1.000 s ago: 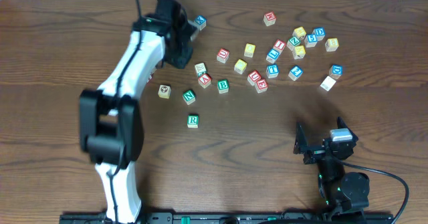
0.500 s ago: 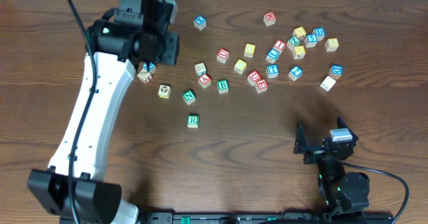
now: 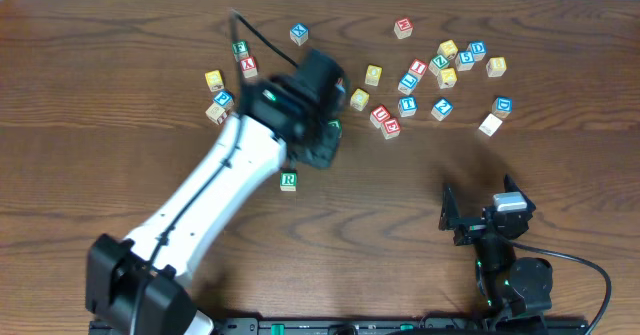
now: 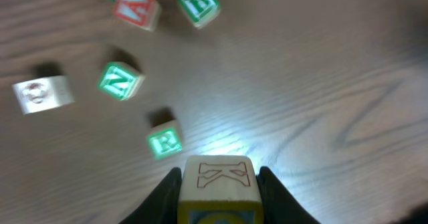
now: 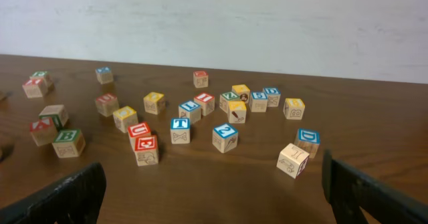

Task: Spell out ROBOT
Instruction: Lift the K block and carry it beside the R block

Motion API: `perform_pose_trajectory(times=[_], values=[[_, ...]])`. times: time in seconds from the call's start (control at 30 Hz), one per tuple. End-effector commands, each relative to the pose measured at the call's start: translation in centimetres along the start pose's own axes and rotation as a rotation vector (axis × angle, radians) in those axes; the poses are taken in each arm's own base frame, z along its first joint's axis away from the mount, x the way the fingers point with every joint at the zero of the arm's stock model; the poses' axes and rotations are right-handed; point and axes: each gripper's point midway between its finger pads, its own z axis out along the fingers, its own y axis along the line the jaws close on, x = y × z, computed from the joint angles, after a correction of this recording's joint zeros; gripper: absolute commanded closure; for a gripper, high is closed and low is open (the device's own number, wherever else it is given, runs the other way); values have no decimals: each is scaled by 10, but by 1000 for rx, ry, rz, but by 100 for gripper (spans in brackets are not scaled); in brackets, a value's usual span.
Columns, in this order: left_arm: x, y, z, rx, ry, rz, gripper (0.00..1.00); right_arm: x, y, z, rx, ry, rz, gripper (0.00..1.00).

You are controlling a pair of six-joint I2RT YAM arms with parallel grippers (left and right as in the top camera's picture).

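ROBOT letter cubes are small wooden blocks, so I judge them light, rigid and not fragile, with smooth flat sides that could twist in a loose or off-centre pinch. The sound hold is on two opposite flat faces, centred, with the letter face left free to read. The left gripper point(image 4: 219, 182) has one in just such a hold. Its fingers pinch a yellow-faced cube point(image 4: 217, 174) on the left and right sides, an outlined K on the face toward the camera and the yellow face below it, at the picture's lower edge. Whether that yellow face carries an O is not readable. Just ahead of those fingers and slightly to their left the R cube point(image 4: 164, 142) sits alone on the table. The green N cube point(image 4: 119, 81) lies farther ahead and left, and the B cube point(image 4: 198, 2) is at the far edge beside a red A cube point(image 4: 137, 7). The right gripper point(image 5: 210, 174) rests with its fingers spread wide and nothing between them. The T cube point(image 5: 180, 125) stands ahead of it in the scatter, with close neighbours that leave little finger room.
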Motion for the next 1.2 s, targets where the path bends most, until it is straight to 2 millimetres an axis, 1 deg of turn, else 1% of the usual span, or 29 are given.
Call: perform_pose_trajectory(times=[0.0, 0.1, 0.27, 0.33, 0.6, 0.77, 0.93, 1.03, 1.17], values=[[18, -7, 30, -51, 5, -67, 93, 0, -1, 0, 4, 0, -11, 1], [28, -13, 57, -44, -9, -132, 93, 0, -1, 0, 4, 0, -11, 1], [46, 5, 88, -113, -33, -288, 93, 0, -1, 0, 4, 0, -11, 1], [48, 8, 96, -122, -53, -294, 92, 0, -1, 0, 4, 0, -11, 1], [44, 27, 98, -220, -112, -301, 93, 0, -1, 0, 4, 0, -11, 1], [46, 28, 106, -215, -129, -321, 93, 0, -1, 0, 4, 0, -11, 1], [57, 31, 119, -208, -140, -340, 92, 0, -1, 0, 4, 0, -11, 1], [58, 31, 121, -209, -138, -339, 94, 0, -1, 0, 4, 0, -11, 1], [57, 31, 120, -207, -143, -339, 93, 0, -1, 0, 4, 0, -11, 1]])
